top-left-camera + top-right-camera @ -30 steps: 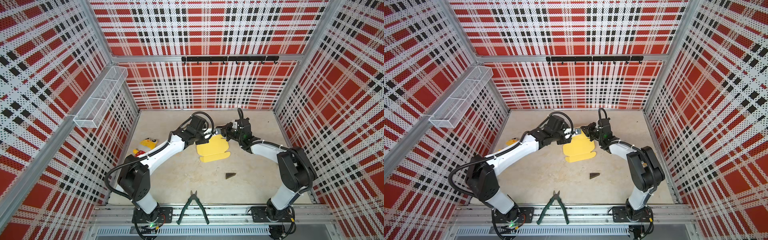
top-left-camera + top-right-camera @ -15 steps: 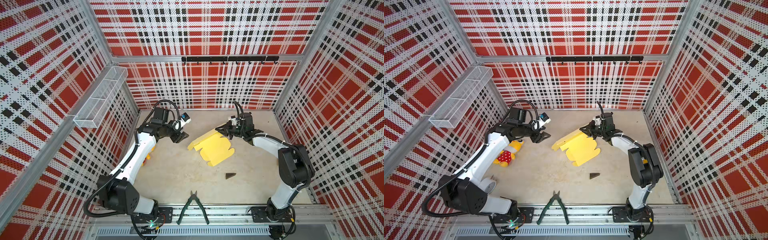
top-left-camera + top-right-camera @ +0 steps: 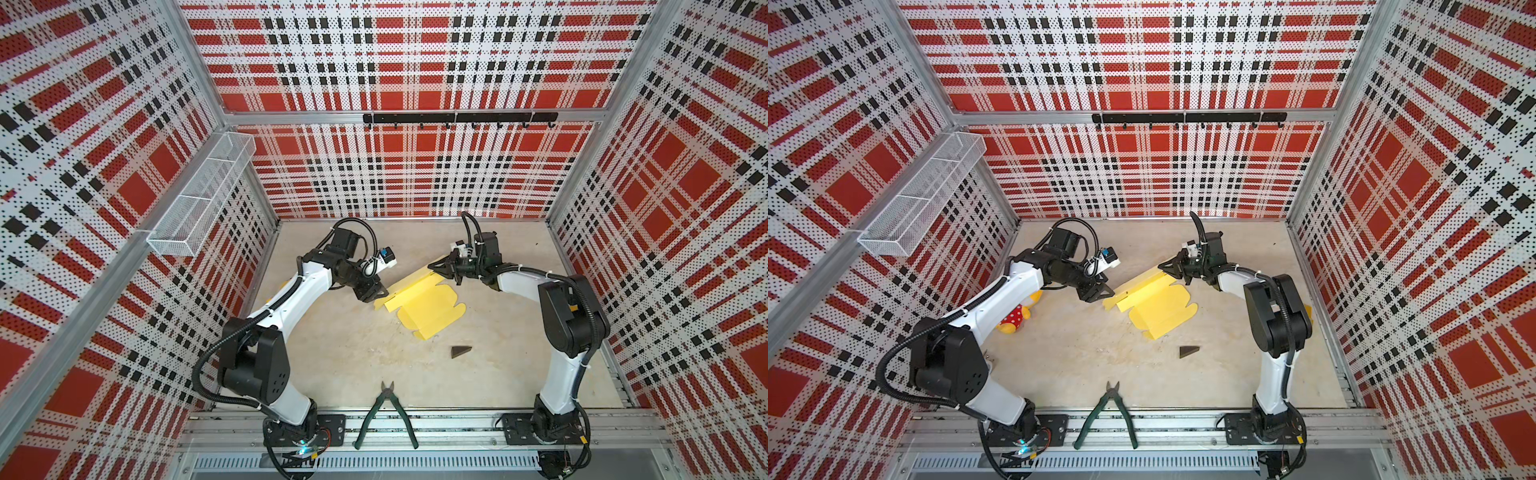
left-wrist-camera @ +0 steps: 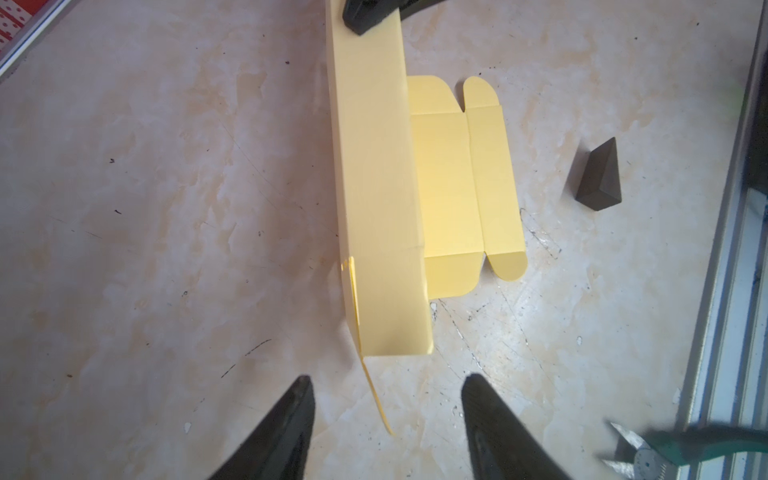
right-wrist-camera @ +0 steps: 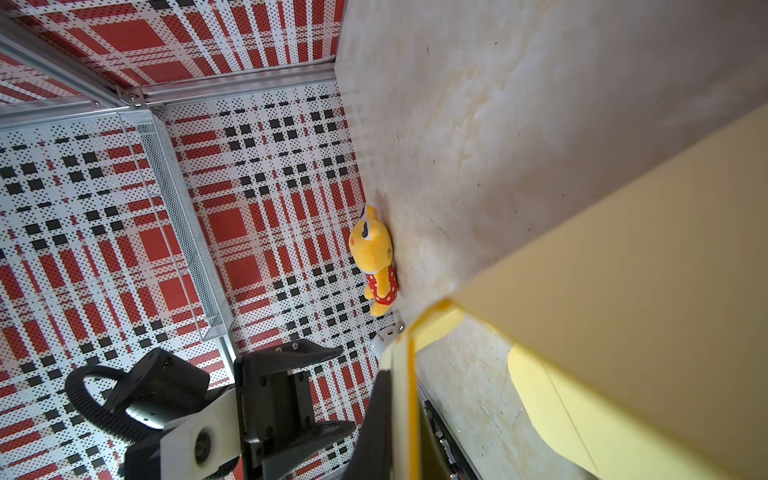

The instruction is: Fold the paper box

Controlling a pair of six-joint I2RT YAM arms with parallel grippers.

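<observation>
In a top view my left arm (image 3: 1000, 299) hides half the plush toy (image 3: 1014, 319). The pliers (image 4: 685, 451) are blurred and cut off at the left wrist view's edge, and my right gripper (image 4: 368, 18) is cropped there too. The paper box (image 5: 623, 291) runs out of the right wrist view, blurred. There's a yellow scrap (image 3: 1308, 309) behind my right arm (image 3: 1275, 316), can't tell what.

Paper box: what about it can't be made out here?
Left wrist view: box far end cut by the top edge, under the right hand.
Right wrist view: box blurred near the lens, cut by right and bottom edges.
Top views: left hand overlaps the box's end; contact unclear.
</observation>
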